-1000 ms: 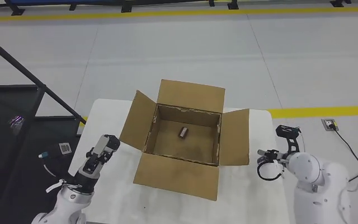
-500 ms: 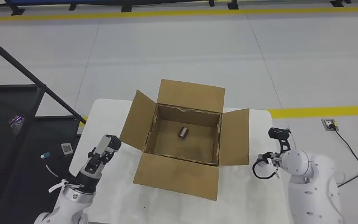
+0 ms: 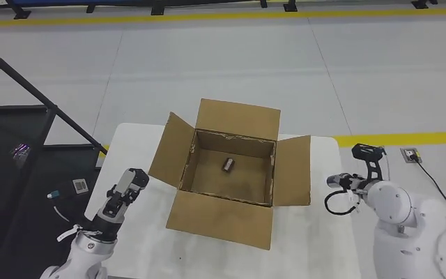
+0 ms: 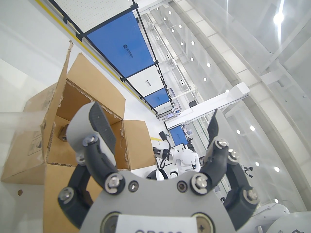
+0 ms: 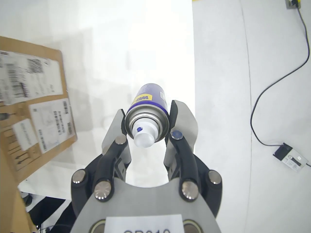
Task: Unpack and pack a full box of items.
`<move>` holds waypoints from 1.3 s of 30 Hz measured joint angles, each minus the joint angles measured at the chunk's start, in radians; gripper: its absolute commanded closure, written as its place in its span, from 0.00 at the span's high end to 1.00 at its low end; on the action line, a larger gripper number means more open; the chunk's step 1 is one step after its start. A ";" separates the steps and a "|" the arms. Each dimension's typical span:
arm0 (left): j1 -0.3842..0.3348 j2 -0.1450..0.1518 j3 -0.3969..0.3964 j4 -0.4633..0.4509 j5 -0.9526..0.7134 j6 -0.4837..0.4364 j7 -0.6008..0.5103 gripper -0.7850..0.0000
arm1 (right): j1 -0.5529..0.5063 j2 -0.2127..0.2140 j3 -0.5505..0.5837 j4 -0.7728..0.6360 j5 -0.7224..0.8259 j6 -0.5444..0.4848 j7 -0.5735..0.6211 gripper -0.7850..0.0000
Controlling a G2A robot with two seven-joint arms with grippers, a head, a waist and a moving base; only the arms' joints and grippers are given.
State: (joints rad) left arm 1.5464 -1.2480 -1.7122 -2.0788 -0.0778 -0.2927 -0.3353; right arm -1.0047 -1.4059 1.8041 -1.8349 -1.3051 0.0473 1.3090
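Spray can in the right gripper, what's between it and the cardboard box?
Only bare white table between spray can and the box flap, seen in the right wrist view.

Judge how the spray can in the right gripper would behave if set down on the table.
The spray can is a smooth round cylinder, so laid on its side it would probably roll across the table. Stood upright, tall and narrow, it may tip. Its glossy metal wall looks rigid but possibly slippery to grip.

The left gripper (image 4: pixel 155 113) stands with its fingers spread wide, nothing between them. Beyond it sits the open cardboard box (image 4: pixel 94 78), flaps out, a small brown item (image 4: pixel 62 134) lying inside.
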 measured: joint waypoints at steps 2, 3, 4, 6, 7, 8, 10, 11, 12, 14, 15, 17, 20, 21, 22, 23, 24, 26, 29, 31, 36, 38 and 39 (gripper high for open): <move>0.003 0.001 -0.007 0.003 0.006 0.008 0.005 1.00 | -0.023 -0.002 -0.004 -0.124 0.031 0.038 -0.037 0.00; 0.004 0.001 -0.010 0.005 0.007 0.012 0.008 1.00 | -0.033 -0.004 -0.010 -0.175 0.047 0.056 -0.054 0.00; 0.005 0.001 -0.013 0.006 0.008 0.017 0.015 1.00 | -0.045 -0.006 -0.022 -0.241 0.066 0.079 -0.079 0.00; 0.007 0.001 -0.016 0.006 0.010 0.023 0.025 1.00 | -0.057 -0.009 -0.049 -0.326 0.086 0.111 -0.118 0.00; 0.009 0.001 -0.018 0.004 0.011 0.025 0.032 1.00 | -0.060 -0.010 -0.073 -0.371 0.094 0.129 -0.144 0.00; 0.011 0.001 -0.021 0.003 0.012 0.027 0.037 1.00 | -0.060 -0.011 -0.096 -0.398 0.100 0.136 -0.160 0.00; 0.016 0.001 -0.027 0.002 0.008 0.031 0.054 1.00 | -0.054 -0.013 -0.163 -0.437 0.099 0.139 -0.182 0.00; 0.019 0.000 -0.030 0.001 0.003 0.032 0.061 1.00 | -0.048 -0.013 -0.197 -0.442 0.091 0.134 -0.182 0.00; 0.023 0.000 -0.033 0.000 0.001 0.032 0.068 1.00 | -0.039 -0.013 -0.233 -0.441 0.079 0.128 -0.178 0.00; 0.033 -0.001 -0.043 -0.003 -0.001 0.033 0.086 1.00 | -0.010 -0.015 -0.329 -0.416 0.036 0.115 -0.162 0.00; 0.038 -0.001 -0.047 -0.004 -0.001 0.034 0.095 1.00 | 0.006 -0.016 -0.374 -0.396 0.014 0.112 -0.153 0.00; 0.048 -0.002 -0.056 -0.006 -0.004 0.036 0.113 1.00 | 0.051 -0.022 -0.484 -0.328 -0.041 0.112 -0.135 0.00; 0.059 -0.002 -0.070 -0.010 -0.010 0.036 0.130 1.00 | 0.127 -0.037 -0.638 -0.189 -0.108 0.128 -0.110 0.00; 0.063 -0.002 -0.075 -0.012 -0.015 0.035 0.132 1.00 | 0.152 -0.043 -0.680 -0.141 -0.126 0.139 -0.105 0.00; 0.067 -0.003 -0.080 -0.015 -0.020 0.032 0.133 1.00 | 0.187 -0.052 -0.734 -0.072 -0.142 0.151 -0.096 0.00; 0.071 -0.002 -0.084 -0.017 -0.023 0.031 0.132 1.00 | 0.213 -0.059 -0.771 -0.019 -0.154 0.162 -0.090 0.00; 0.074 -0.002 -0.087 -0.019 -0.025 0.029 0.130 1.00 | 0.239 -0.067 -0.806 0.035 -0.162 0.170 -0.080 0.00; 0.080 -0.002 -0.091 -0.021 -0.030 0.027 0.127 1.00 | 0.301 -0.086 -0.884 0.165 -0.189 0.185 -0.057 0.00; 0.086 -0.002 -0.093 -0.025 -0.033 0.022 0.118 1.00 | 0.376 -0.117 -0.970 0.337 -0.211 0.223 -0.044 0.00; 0.089 -0.002 -0.094 -0.028 -0.033 0.021 0.113 1.00 | 0.419 -0.137 -1.008 0.440 -0.208 0.242 -0.044 0.00; 0.091 -0.002 -0.095 -0.029 -0.038 0.020 0.105 1.00 | 0.481 -0.178 -1.050 0.619 -0.161 0.269 -0.069 0.00; 0.091 -0.001 -0.096 -0.030 -0.040 0.021 0.102 1.00 | 0.501 -0.193 -1.060 0.677 -0.139 0.273 -0.078 0.00; 0.091 -0.001 -0.096 -0.030 -0.040 0.021 0.100 1.00 | 0.508 -0.199 -1.063 0.697 -0.130 0.273 -0.082 0.13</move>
State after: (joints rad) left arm 1.6370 -1.2494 -1.8078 -2.1092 -0.1178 -0.2715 -0.2348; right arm -0.4970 -1.6054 0.7411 -1.1379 -1.4356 0.3202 1.2269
